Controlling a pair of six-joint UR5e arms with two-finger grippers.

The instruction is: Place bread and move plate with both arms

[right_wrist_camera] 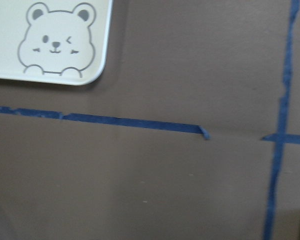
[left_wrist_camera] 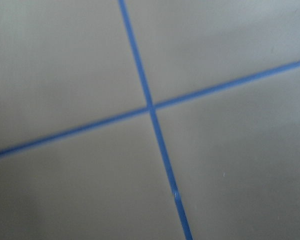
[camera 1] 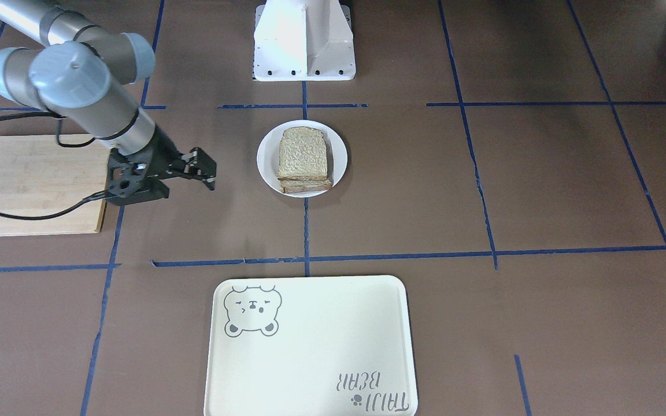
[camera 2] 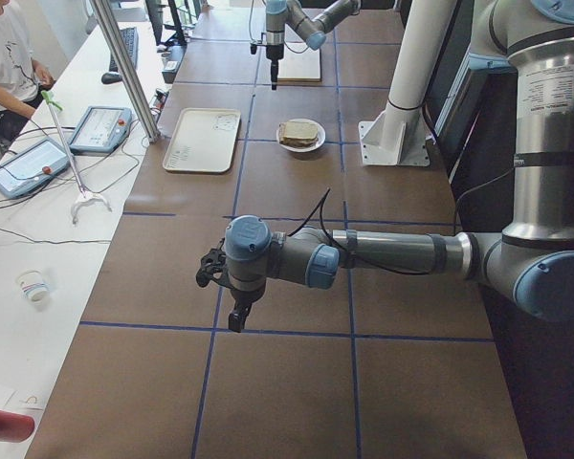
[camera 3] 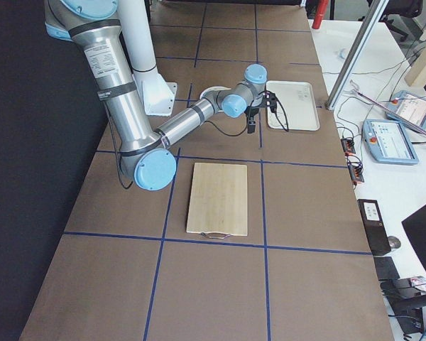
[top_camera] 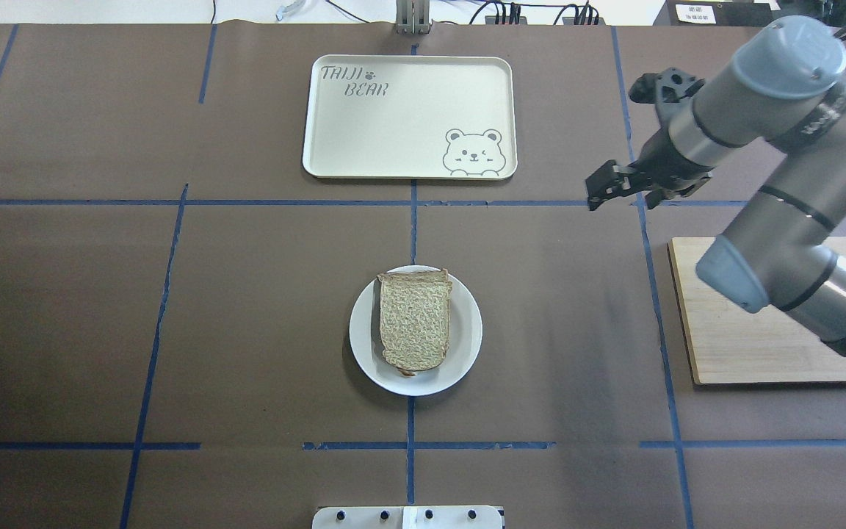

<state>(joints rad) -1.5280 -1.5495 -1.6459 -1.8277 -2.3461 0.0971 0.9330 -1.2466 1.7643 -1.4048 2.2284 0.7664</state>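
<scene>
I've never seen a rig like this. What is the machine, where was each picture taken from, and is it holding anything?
Two jointed robot arms work at a brown table marked with blue tape. Four fixed cameras look from across the table, from above behind the robot, and from each end. The two close-ups come from wrist cameras. Two stacked bread slices lie on a white plate mid-table, with a bear tray beyond it and a wooden board to the robot's right. The right claw hangs near the board, holding nothing. The left claw hovers over bare table.
</scene>
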